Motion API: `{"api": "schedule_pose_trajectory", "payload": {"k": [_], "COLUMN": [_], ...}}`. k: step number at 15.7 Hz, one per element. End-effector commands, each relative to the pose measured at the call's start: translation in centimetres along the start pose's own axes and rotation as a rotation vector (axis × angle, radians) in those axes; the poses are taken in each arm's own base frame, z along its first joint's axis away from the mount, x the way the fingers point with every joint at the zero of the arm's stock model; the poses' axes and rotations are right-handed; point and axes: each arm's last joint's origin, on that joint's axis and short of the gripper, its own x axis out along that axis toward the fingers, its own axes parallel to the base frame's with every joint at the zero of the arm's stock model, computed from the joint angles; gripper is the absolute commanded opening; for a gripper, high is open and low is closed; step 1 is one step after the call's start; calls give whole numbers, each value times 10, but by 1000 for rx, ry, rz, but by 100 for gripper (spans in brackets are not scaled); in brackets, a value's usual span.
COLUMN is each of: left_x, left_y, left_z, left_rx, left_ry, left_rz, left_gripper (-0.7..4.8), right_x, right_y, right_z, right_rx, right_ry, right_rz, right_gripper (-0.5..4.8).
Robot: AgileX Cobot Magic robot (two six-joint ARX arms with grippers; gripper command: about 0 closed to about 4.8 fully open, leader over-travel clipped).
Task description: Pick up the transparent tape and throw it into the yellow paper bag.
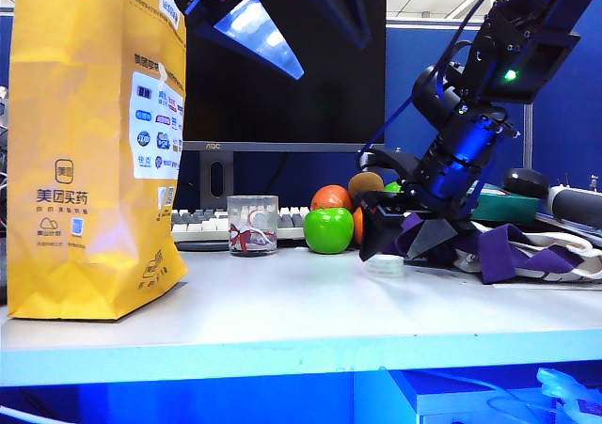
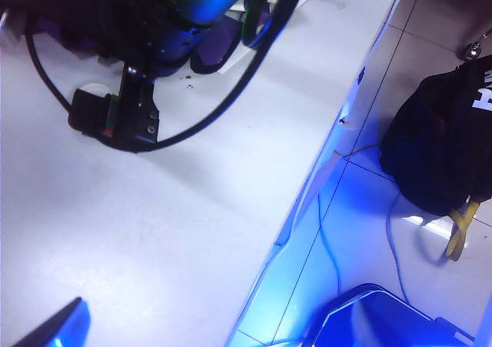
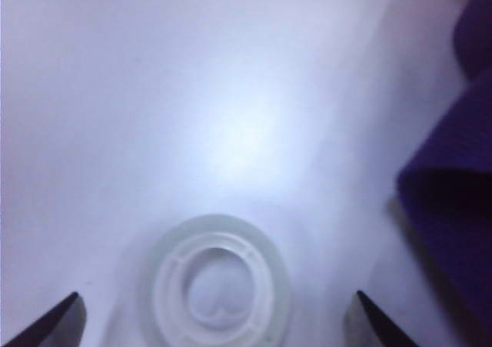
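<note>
The table (image 1: 282,321) edge filled the exterior view's lower band; the yellow paper bag (image 1: 94,151) stood upright at far left. Right of centre, the transparent tape (image 1: 384,265) lay flat on the table, hole upward, directly below the right gripper (image 1: 404,241), whose jaws stood wide apart and empty. In the right wrist view the roll sat between the two fingertips (image 3: 46,324). The left gripper (image 1: 254,24), also spread and empty, hung at top centre, well apart; the right arm was judged nearer.
</note>
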Motion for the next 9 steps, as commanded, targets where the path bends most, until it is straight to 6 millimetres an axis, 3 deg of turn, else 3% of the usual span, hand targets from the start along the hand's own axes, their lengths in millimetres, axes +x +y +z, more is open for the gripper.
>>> {"api": "schedule_pose_trajectory", "payload": {"k": [1, 7, 8, 9], "left_x": [-2, -2, -3, -3], "left_y": [0, 0, 0, 0], "left_z": [1, 0, 0, 0], "left_rx": [-6, -23, -23, -23], "left_ry": [-4, 12, 14, 15], "left_rz": [2, 7, 7, 7], "left_gripper": [479, 479, 479, 479], "right_x": [1, 14, 15, 16], "right_y": [0, 6, 6, 7], "right_z": [1, -9, -11, -12], "right_rx": [-2, 3, 3, 2], "right_ry": [0, 61, 78, 86], "right_rz": [-6, 1, -14, -30], "right_gripper": [479, 479, 414, 243]}}
